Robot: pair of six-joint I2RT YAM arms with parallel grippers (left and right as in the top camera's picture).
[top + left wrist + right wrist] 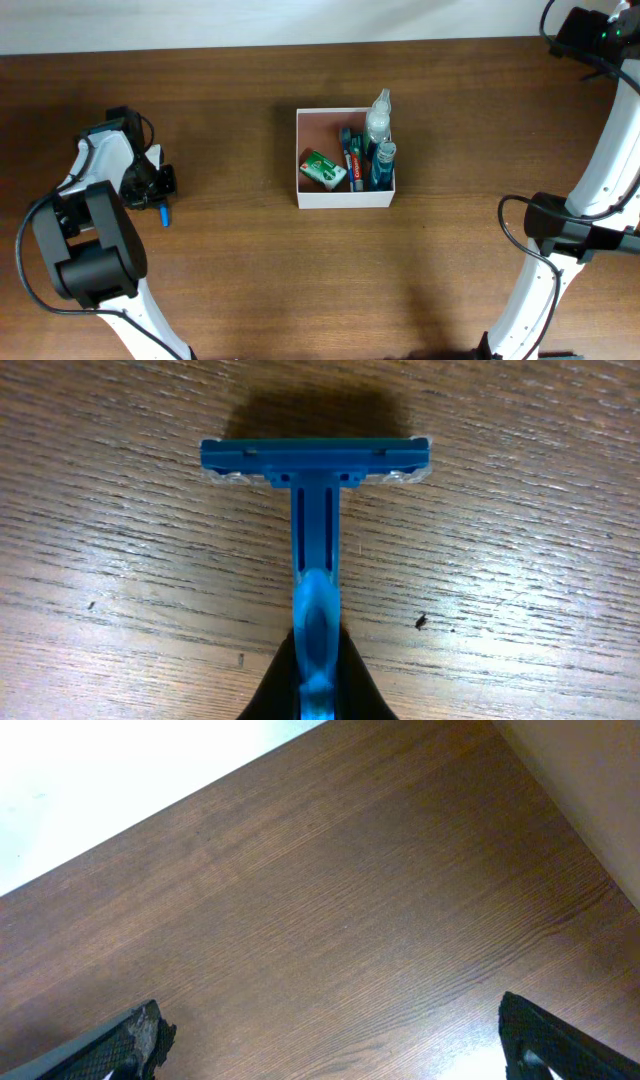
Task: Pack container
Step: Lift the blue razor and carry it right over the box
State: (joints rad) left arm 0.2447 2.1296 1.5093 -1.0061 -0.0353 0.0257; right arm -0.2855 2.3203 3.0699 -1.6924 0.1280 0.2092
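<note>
Overhead and wrist views of a packing task. The container (345, 198) sits at the middle of the table (240, 260). It already holds a green packet (322, 168), a toothpaste tube (352, 158), a clear bottle (378, 118) and a blue bottle (383, 165). These crowd its right half and front, while the rear left corner shows bare reddish floor.

Well to the left of the box, the left claw (315, 695) is clamped on the handle of a blue disposable razor (315, 520). The razor lies flat on the wood with its head pointing away from the fingers. The right claw (335, 1050) hangs over bare table with its jaws wide apart and nothing between them.

Probable hazards:
- The grip falls around the middle of a slim, smooth handle, so the heavier head may swing or slip out on lifting.
- The broad head may catch the thin white wall on entry and push the light box across the table.
- A release over the crowded side may leave the razor perched on the bottles.
</note>
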